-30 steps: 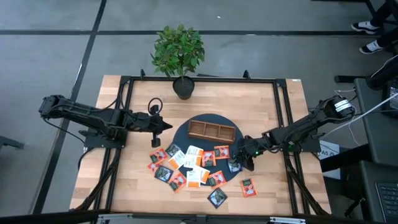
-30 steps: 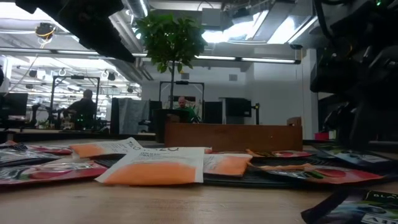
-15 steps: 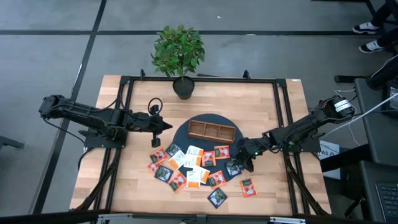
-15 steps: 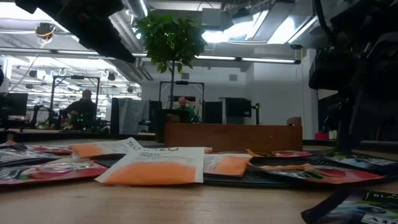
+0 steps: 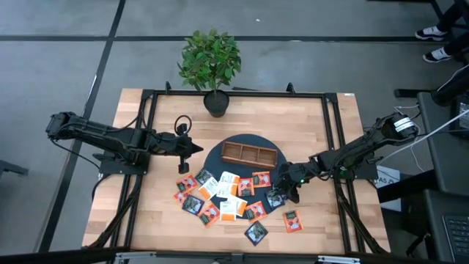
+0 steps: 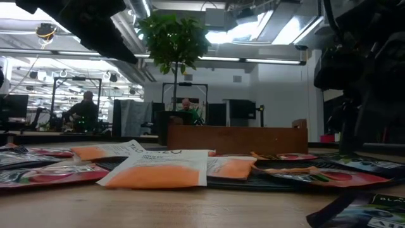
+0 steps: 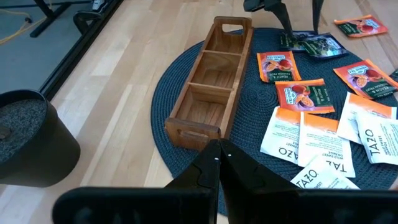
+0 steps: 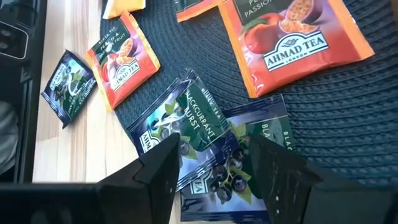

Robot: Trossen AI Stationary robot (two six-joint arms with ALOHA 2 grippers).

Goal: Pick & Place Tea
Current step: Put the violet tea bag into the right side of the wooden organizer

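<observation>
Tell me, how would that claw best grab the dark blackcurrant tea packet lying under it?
Probably straight from above, pinching the upper blackcurrant sachet across its raised edge. It lies flat, overlapping a second one on the woven mat, so only its thin edges offer grip. The right gripper hangs open over it.

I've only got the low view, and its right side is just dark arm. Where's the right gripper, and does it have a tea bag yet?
Observer: Not yet. The right gripper is open, poised over two overlapping dark blackcurrant sachets at the edge of the round mat.
Operator: Anything in the wooden tray? I only see its side.
Observer: No, all three compartments of the wooden tray are empty.
Operator: And the left arm?
Observer: The left gripper is shut and holds nothing, waiting off one end of the tray.
</observation>
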